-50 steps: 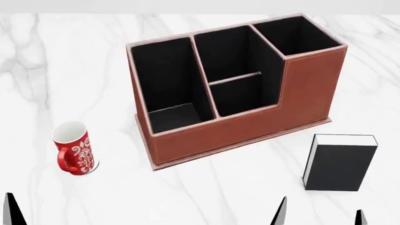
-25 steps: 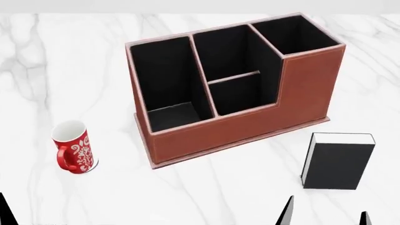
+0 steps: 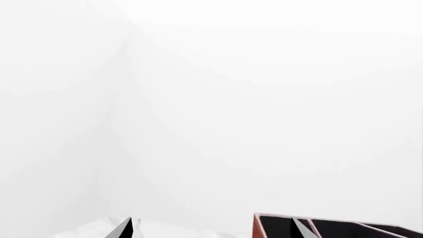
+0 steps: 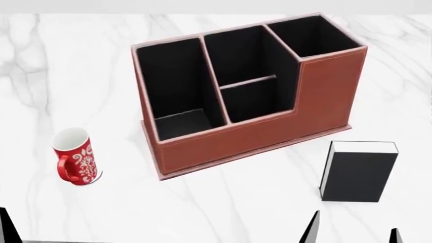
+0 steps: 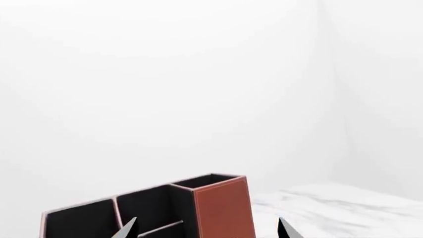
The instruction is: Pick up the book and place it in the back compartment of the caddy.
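Note:
The black book (image 4: 357, 172) with white page edges stands upright on the marble, right of and nearer to me than the reddish-brown caddy (image 4: 324, 96). The back compartment (image 4: 253, 104) is the taller black pocket in the caddy's middle, behind the low divider. My right gripper (image 4: 352, 232) is open at the bottom edge of the head view, just short of the book, its tips either side of the book's line. In the right wrist view the right gripper (image 5: 208, 229) frames the caddy (image 5: 221, 208). My left gripper (image 3: 213, 229) is open and empty, with the caddy's corner (image 3: 258, 225) beyond it.
A red patterned mug (image 4: 74, 157) stands on the marble table (image 4: 223, 207), left of the caddy. One left fingertip (image 4: 7, 223) shows at the bottom left corner of the head view. White walls fill both wrist views.
In the head view the caddy, book and mug have all slid slightly left and up. The right fingertips have shifted a little to the right. Both grippers stay open.

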Controlling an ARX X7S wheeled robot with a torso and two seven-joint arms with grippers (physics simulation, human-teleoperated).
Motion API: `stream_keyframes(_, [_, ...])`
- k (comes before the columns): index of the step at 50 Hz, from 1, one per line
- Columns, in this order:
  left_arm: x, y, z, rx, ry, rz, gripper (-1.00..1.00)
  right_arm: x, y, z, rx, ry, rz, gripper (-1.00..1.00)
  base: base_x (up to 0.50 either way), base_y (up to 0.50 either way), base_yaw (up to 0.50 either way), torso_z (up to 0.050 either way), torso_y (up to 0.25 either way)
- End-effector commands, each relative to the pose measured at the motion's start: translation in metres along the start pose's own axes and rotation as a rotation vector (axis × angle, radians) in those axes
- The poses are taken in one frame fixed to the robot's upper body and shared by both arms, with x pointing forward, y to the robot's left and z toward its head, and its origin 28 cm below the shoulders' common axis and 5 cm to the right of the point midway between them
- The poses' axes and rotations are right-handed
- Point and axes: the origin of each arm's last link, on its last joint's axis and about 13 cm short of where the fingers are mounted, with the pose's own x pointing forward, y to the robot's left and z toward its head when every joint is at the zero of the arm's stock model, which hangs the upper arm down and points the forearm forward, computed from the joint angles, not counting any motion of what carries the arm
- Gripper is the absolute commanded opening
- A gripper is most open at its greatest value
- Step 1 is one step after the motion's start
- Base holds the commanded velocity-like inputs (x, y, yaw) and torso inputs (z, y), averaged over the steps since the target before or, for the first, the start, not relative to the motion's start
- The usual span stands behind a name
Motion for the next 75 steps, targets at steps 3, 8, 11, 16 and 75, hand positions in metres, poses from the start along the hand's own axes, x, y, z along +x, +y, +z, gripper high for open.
stream_keyframes(3, [0.0003, -0.0001, -0.0014, 0.001, 0.004, -0.004, 1.0, 0.0, 0.0008, -0.0012, 0.006, 0.012, 0.007, 1.0, 0.0, -0.04, 0.0, 0.0, 0.0])
stream_keyframes(8, [0.0, -0.0003, -0.0012, 0.0, 0.003, -0.006, 1.0, 0.0002, 0.0002, -0.0005, 0.006, 0.01, 0.004, 1.0, 0.0, -0.04, 0.0, 0.0, 0.0])
stream_keyframes(11, [-0.0007, -0.0013, -0.0007, 0.004, 0.002, -0.012, 1.0, -0.0005, 0.0003, 0.0004, 0.01, 0.009, 0.007, 1.0, 0.0, -0.04, 0.0, 0.0, 0.0])
stream_keyframes(16, [-0.0006, -0.0011, 0.0007, 0.005, 0.0, -0.011, 1.0, -0.0007, 0.0002, 0.0007, 0.009, 0.005, 0.004, 1.0, 0.0, -0.04, 0.0, 0.0, 0.0])
stream_keyframes(75, [-0.0011, -0.0022, -0.0016, 0.019, -0.006, -0.021, 1.0, -0.0004, -0.0036, 0.0049, 0.084, 0.021, 0.004, 1.0, 0.0, -0.04, 0.0, 0.0, 0.0])
